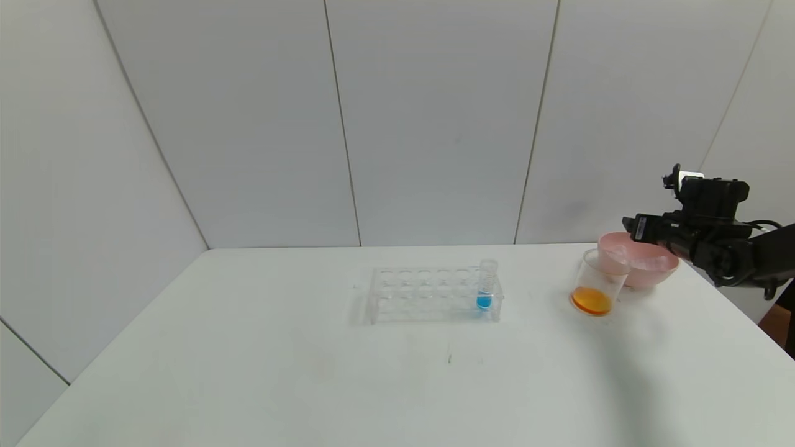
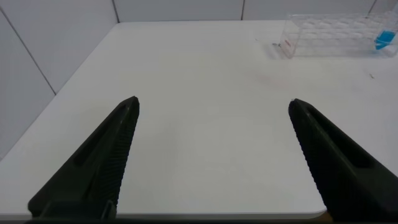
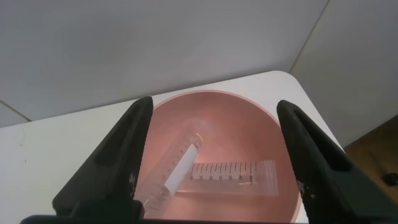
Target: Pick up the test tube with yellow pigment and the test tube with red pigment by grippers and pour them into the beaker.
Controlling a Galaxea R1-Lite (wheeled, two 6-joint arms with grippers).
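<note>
The clear beaker (image 1: 597,282) stands on the white table with orange liquid in its bottom. Just behind it, my right gripper (image 1: 628,227) hangs over the pink bowl (image 1: 649,276), open and holding nothing. In the right wrist view the right gripper (image 3: 214,104) spans the bowl (image 3: 242,121), where two empty clear graduated tubes lie: one (image 3: 177,171) slanted, the other (image 3: 233,177) flat beside it. No tube holding yellow or red pigment is in view. My left gripper (image 2: 213,102) is open over bare table near its left side, out of the head view.
A clear tube rack (image 1: 428,295) stands mid-table with one blue-liquid tube (image 1: 485,287) in its right end; the left wrist view shows the rack (image 2: 336,34) far off. The table's right edge runs close to the right of the bowl. White wall panels stand behind the table.
</note>
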